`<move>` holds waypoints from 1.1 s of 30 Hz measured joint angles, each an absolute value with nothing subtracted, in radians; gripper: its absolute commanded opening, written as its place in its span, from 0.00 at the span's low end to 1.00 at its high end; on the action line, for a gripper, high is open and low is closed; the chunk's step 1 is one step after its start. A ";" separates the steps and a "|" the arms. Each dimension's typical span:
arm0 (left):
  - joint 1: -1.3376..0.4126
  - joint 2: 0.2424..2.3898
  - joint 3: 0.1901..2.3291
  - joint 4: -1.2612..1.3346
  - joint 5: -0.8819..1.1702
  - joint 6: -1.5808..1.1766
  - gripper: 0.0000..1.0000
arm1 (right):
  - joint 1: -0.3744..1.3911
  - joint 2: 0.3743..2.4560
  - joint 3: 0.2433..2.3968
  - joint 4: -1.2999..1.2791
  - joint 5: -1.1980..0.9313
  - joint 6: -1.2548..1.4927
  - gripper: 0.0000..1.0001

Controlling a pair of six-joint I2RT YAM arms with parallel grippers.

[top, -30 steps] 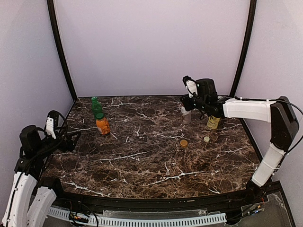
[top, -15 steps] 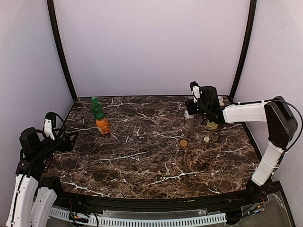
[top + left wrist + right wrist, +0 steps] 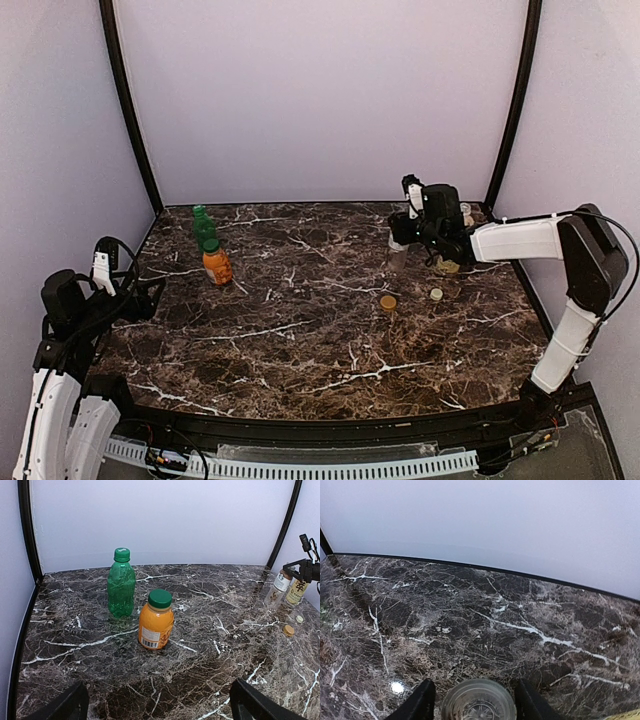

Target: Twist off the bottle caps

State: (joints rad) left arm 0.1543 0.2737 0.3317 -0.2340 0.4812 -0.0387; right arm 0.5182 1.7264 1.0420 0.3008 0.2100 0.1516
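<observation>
Caps first: the golden-brown cap (image 3: 387, 301) and cream cap (image 3: 436, 294) lie loose on the table (image 3: 300, 350), near each other on the right side, a bit in front of the short bottle (image 3: 397, 258) and tea bottle (image 3: 447, 266). Those two stand upright near each other at the far right, and the right arm crosses in front of the tea bottle in the top view. The right gripper (image 3: 398, 238) hangs right over the short bottle. Its wrist view looks at a slant across the table, over the bottle's round top, with one finger (image 3: 422, 702) on each side of the rim. The jaws are spread. A sliver of gap shows on the left, and on the right I can't tell if it touches. At the far left, the green bottle (image 3: 203, 225) and orange bottle (image 3: 215, 265) stand upright just beside each other, orange one nearer, both with their green caps (image 3: 121, 554) screwed on. The left gripper (image 3: 150, 296) hangs well above the table by the near left edge, well apart from them, fingers wide apart with nothing between.
</observation>
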 measured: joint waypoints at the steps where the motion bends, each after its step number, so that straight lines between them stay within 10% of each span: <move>1: 0.154 0.274 0.332 -0.234 0.482 -0.039 0.99 | 0.518 1.726 1.042 0.293 0.207 0.150 0.64; 18: 0.154 0.367 0.400 -0.221 0.330 0.014 0.99 | 0.518 1.621 1.197 0.137 0.071 0.036 0.84; 33: -0.097 1.228 1.108 -0.640 0.389 0.325 0.99 | 0.653 1.549 1.285 0.118 -0.263 -0.036 0.84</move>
State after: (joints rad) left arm -0.0975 1.2282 1.1084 -0.6403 0.3893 0.3252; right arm 0.6525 1.5494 1.2846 0.1184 -0.2634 -0.0360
